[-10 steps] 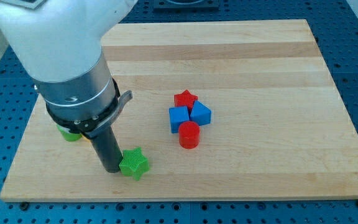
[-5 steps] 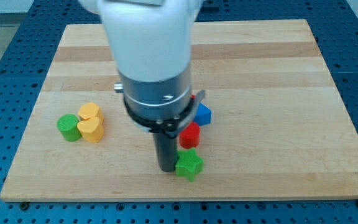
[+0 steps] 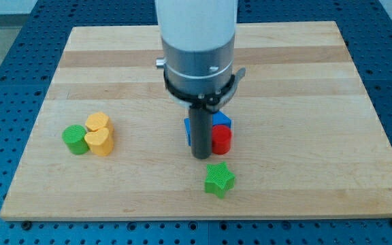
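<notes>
my tip point(image 3: 201, 156) beside red cylinder point(image 3: 222, 139) — blue blocks point(image 3: 190, 129)

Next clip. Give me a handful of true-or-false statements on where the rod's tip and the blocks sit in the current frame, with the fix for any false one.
1. My tip touches the green star. False: a strip of bare board lies between them.
2. The red cylinder stands just to the view's right of the rod. True.
3. The green cylinder sits beside two yellow blocks at the view's left. True.
4. Blue blocks are at the view's top edge. False: they are mid-board, partly hidden behind the rod.
</notes>
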{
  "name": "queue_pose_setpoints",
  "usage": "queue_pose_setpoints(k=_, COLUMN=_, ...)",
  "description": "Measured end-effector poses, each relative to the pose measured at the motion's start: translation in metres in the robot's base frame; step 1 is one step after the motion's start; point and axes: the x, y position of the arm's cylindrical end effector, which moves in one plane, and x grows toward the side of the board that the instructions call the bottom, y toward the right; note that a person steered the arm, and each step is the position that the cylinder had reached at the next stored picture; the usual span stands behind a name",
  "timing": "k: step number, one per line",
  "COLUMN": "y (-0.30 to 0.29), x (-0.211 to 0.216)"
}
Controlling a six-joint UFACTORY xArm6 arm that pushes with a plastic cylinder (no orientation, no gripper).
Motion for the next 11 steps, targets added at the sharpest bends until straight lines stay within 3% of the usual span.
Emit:
queue_pose_setpoints(k=1, y=0.0, x=-0.009)
queue_pose_setpoints(k=3, y=-0.11, x=0.048)
queue_pose_setpoints(k=4, y=-0.174, x=0.049)
queue_pose_setpoints(k=7, y=-0.17, x=0.016)
queue_pose_setpoints(k=9, y=-0.165, x=-0.034)
queue_pose_setpoints(k=11, y=-0.201, x=-0.071)
